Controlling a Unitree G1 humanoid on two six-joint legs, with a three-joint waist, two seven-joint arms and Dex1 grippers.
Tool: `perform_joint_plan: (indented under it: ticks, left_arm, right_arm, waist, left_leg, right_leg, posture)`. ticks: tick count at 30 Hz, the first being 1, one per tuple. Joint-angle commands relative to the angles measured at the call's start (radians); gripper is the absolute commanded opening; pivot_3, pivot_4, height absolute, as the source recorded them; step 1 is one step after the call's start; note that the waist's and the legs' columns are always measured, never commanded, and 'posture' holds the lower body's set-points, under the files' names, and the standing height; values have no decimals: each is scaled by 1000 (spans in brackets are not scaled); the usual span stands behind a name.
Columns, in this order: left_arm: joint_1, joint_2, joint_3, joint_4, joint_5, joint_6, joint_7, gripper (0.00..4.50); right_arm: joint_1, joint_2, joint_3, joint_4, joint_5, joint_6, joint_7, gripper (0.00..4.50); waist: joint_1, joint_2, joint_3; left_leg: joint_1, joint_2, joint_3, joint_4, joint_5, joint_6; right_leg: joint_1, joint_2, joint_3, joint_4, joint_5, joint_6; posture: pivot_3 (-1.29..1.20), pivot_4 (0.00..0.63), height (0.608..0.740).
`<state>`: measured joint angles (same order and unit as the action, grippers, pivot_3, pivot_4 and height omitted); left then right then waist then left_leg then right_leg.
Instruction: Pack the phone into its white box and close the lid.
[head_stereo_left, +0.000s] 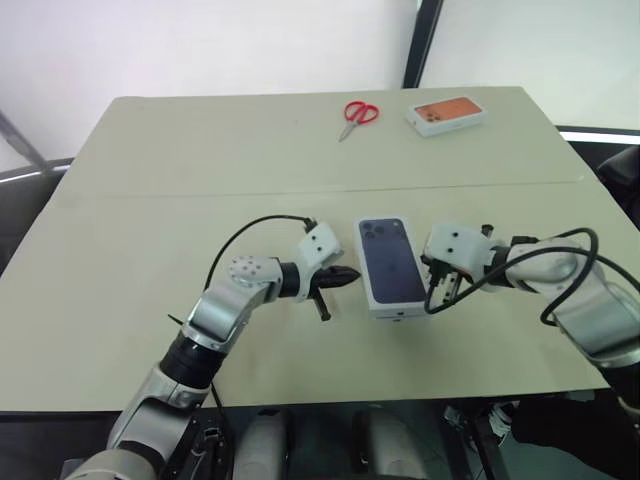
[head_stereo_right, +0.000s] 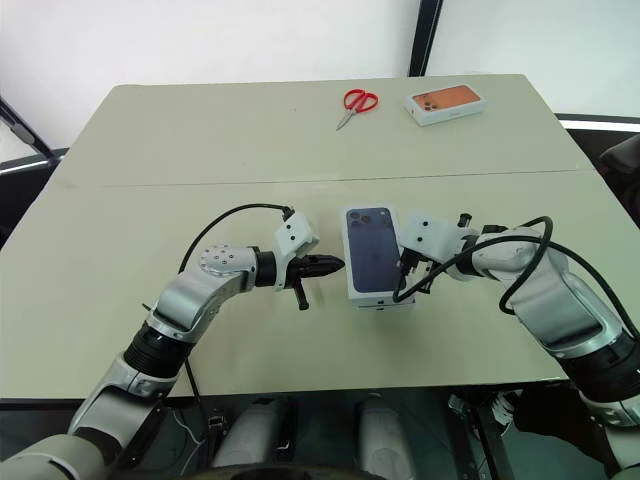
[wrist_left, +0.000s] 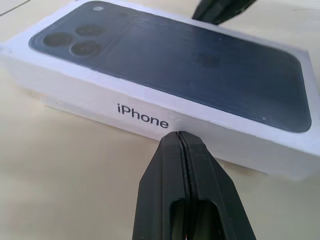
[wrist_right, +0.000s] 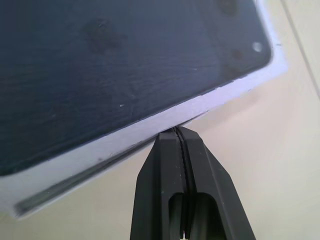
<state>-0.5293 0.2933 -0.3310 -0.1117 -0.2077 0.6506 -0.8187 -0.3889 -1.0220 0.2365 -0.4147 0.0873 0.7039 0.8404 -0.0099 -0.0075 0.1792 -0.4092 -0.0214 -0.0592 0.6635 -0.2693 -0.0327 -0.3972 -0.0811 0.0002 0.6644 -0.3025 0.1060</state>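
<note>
The lid is flanked closely by the shut left pincer and shut right pincer, its long side pointing away across the table.

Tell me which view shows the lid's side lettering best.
Left wrist view: the lid shows its long side wall with the lettering readable. The eye views show its printed top. The right wrist view shows part of the top and one edge.

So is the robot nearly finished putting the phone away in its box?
Nearly. The lid, with its phone picture facing up, already sits on the white box, so any phone inside is hidden. The left hand and right hand, both shut, are at the lid's two long sides. A thin strip of the box shows under the lid's edge, so the lid probably needs a last push down.
</note>
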Motion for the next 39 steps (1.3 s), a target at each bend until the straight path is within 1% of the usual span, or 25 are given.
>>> perform_joint_plan:
  ticks: [1,7,21,32,39]
  left_arm:
    - [-14,-17,-10,-52,-26,-12,-13,0]
    - [-19,-26,-23,-48,-21,-11,-16,0]
    - [-22,-13,-46,-19,2,-31,-15,0]
    - [-36,-37,-31,30,10,-39,26,0]
    - [-48,-58,-21,56,9,-44,43,0]
  right_arm:
    - [11,-3,-32,-66,-2,-28,17,23]
    - [20,9,-43,-51,-22,-21,13,23]
    - [25,37,-44,-25,-56,-26,10,23]
    - [14,81,-39,-20,-78,-6,-4,23]
    - [22,88,-38,-9,-89,-5,-11,23]
  waist:
    - [0,0,0]
    - [0,0,0]
    - [0,0,0]
    - [0,0,0]
    - [0,0,0]
  left_leg:
    - [0,0,0,0,0,0]
    - [0,0,0,0,0,0]
    - [0,0,0,0,0,0]
    - [0,0,0,0,0,0]
    - [0,0,0,0,0,0]
  right_leg:
    - [0,0,0,0,0,0]
    - [0,0,0,0,0,0]
    - [0,0,0,0,0,0]
    - [0,0,0,0,0,0]
    - [0,0,0,0,0,0]
  posture:
    - [0,150,740]
    - [0,150,740]
    - [0,150,740]
    - [0,150,740]
    - [0,150,740]
